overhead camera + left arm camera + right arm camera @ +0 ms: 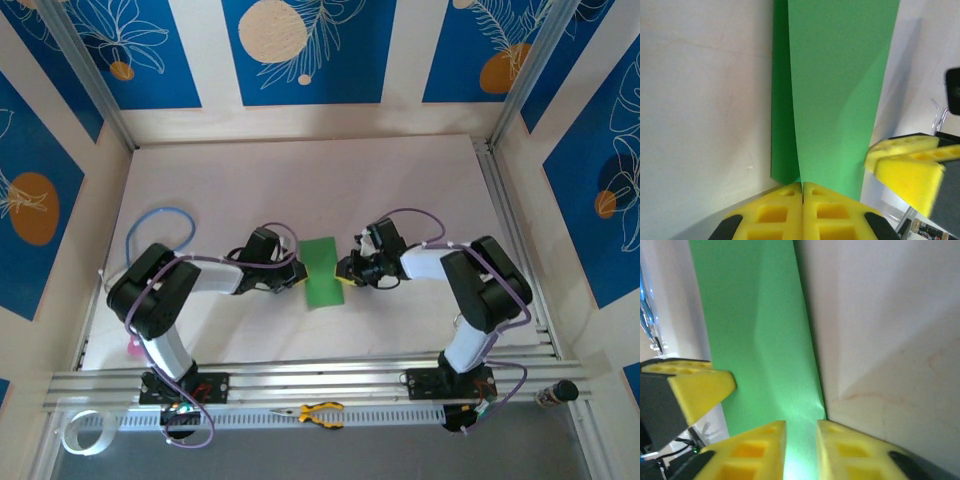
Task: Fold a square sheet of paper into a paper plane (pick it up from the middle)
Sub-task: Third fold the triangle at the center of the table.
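The square sheet of paper (322,270) is bright green and lies folded over on the white table between my two grippers. My left gripper (298,268) is at its left edge. In the left wrist view the yellow jaws (802,186) are pressed together, with the paper's (840,90) upper layer running into the seam between them. My right gripper (347,270) is at the paper's right edge. Its jaws (801,427) stand a little apart in the right wrist view, the green paper (760,330) showing in the gap. The paper's near corner is in plain sight in the top view.
Yellow-handled pliers (320,412) lie on the front rail between the arm bases. A pink object (133,347) sits behind the left arm's base, and a white tape roll (85,432) lies at the front left. A blue cable (160,215) loops at the left.
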`<action>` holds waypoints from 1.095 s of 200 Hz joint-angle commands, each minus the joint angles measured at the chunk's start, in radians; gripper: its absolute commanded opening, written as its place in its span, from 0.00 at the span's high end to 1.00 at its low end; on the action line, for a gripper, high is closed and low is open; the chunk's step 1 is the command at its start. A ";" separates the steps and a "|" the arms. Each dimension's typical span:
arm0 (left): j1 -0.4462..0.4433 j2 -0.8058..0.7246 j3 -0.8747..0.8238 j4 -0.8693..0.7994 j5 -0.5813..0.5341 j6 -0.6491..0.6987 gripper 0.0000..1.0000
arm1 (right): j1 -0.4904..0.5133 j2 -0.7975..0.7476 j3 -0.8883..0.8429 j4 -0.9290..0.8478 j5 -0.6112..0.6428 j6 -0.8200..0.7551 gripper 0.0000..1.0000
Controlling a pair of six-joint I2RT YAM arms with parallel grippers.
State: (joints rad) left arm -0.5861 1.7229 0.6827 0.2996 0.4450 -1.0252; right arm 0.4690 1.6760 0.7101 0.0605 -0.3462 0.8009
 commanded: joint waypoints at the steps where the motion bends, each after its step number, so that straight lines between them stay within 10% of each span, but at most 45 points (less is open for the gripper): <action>1: 0.008 -0.045 0.045 -0.070 0.032 -0.031 0.97 | 0.023 -0.115 0.003 -0.053 0.046 -0.103 0.66; 67: 0.015 -0.070 0.096 -0.157 0.068 -0.084 0.97 | 0.353 -0.302 -0.066 0.046 0.535 -0.610 0.61; 107: 0.017 -0.070 0.090 -0.148 0.064 -0.096 0.97 | 0.511 -0.314 -0.149 0.215 0.628 -0.811 0.58; 219: 0.020 -0.069 0.095 -0.128 0.068 -0.107 0.97 | 0.709 -0.138 -0.140 0.295 1.000 -0.860 0.60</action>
State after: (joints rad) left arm -0.5781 1.6741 0.7586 0.1703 0.4942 -1.1213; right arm 1.1656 1.5146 0.5610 0.3305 0.5774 -0.0383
